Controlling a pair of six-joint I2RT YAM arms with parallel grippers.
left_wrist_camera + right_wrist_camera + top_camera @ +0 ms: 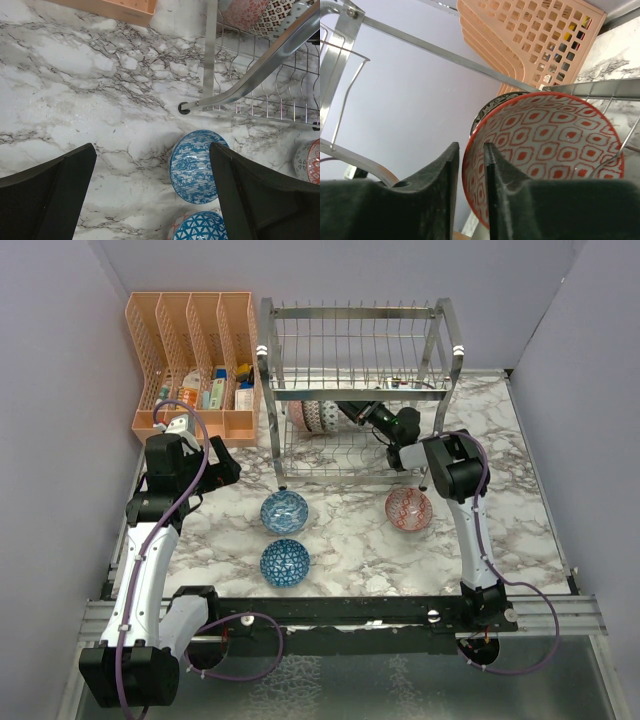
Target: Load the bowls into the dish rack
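Note:
Two blue bowls (285, 510) (285, 562) and a pink-red bowl (408, 507) lie on the marble table in front of the dish rack (268, 370). Three more bowls (315, 417) stand on edge in its lower tier. My right gripper (352, 412) reaches into that tier. In the right wrist view its jaws (470, 147) straddle the rim of a red-rimmed bowl (555, 140) with a thin gap showing at the outer finger. A dark bowl (487, 107) stands behind it. My left gripper (152, 150) is wide open and empty above the table, beside the wavy blue bowl (192, 167).
An orange mesh organizer (190, 320) with small items stands left of the rack. The rack's leg and slanted bar (250, 75) lie close to my left gripper's right side. The triangle-patterned blue bowl (202, 227) sits just below the wavy one.

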